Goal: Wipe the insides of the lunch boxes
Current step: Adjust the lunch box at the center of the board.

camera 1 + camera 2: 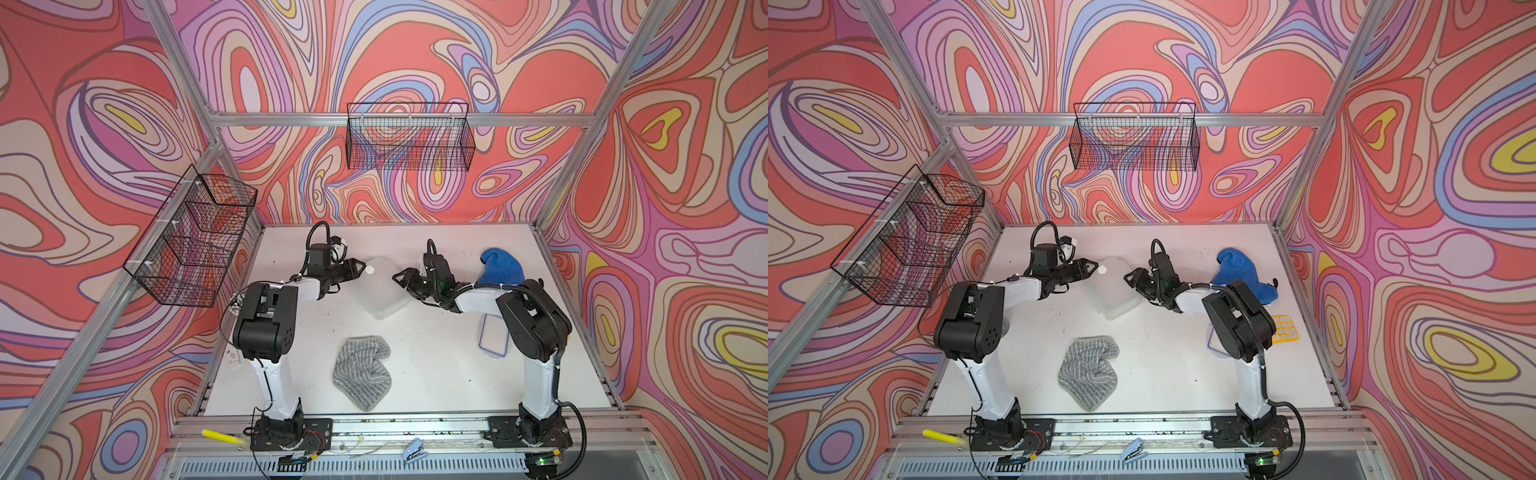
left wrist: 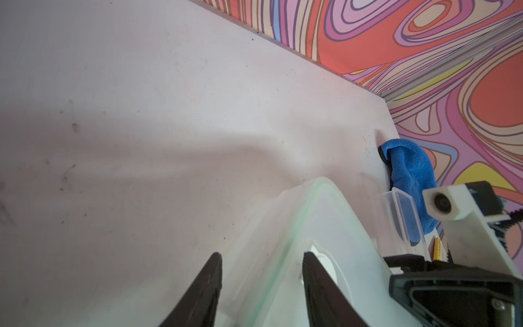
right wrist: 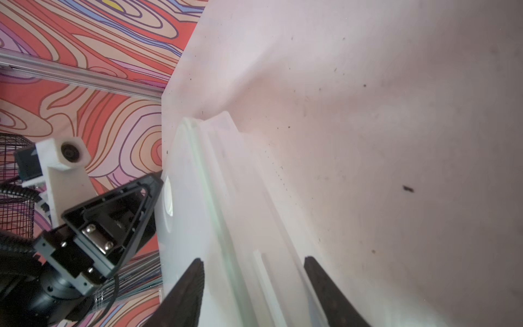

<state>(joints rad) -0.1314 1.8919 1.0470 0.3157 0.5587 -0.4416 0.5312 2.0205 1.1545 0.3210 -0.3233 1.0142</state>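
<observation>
The large clear plastic rectangular tub with rounded corners (image 1: 380, 293) (image 1: 1113, 293) lies flat on the white worktop (image 1: 436, 365), just above the centre of the worktop in both top views. Its long side runs on a slant from upper left to lower right. It is milky and see-through, and it is closed: a flat lid with a pale green seal line (image 2: 285, 243) (image 3: 209, 198) sits on top of it, with a small white round knob (image 1: 370, 269) near its upper left corner. The small clear plastic tub (image 2: 404, 218) shows plainly only in the left wrist view, standing upright with its rim uppermost, near the large tub's side
</observation>
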